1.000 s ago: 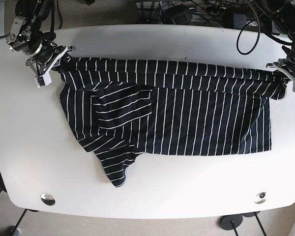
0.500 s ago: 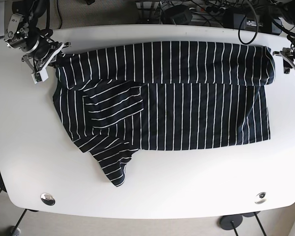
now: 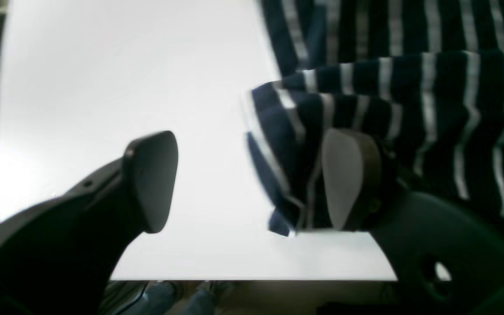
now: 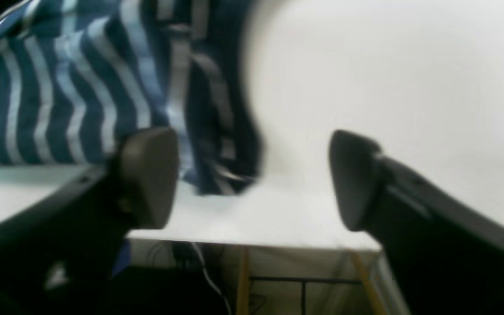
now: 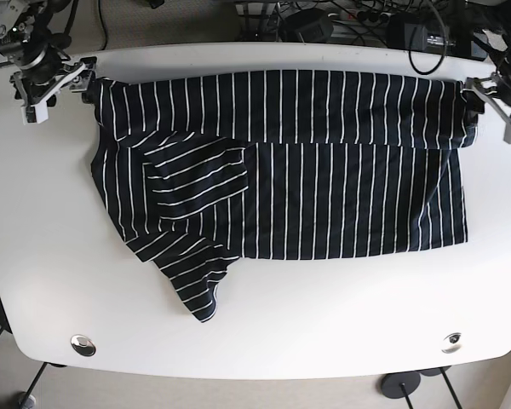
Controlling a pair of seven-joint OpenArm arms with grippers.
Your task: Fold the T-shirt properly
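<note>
The dark navy T-shirt (image 5: 341,179) with thin white stripes lies flat across the white table (image 5: 324,324). Its far edge is folded over into a band, one sleeve is folded onto the body (image 5: 196,170), and the other sleeve sticks out toward the front left. My left gripper (image 5: 496,106) is open at the band's right end; in the left wrist view (image 3: 250,181) the shirt corner (image 3: 287,175) lies on the table below one finger. My right gripper (image 5: 58,88) is open at the band's left end; in the right wrist view (image 4: 252,177) the cloth edge (image 4: 217,131) lies on the table below its fingers, blurred.
Cables and power gear (image 5: 341,21) lie behind the table's far edge. Two round metal fittings (image 5: 83,344) (image 5: 451,342) sit near the front corners. Both grippers are close to the table's back edge (image 4: 252,240).
Both grippers carried the shirt's far edge back, spreading the folded band flat. Their jaws now stand open and have shifted slightly back, only the right one also outward.
</note>
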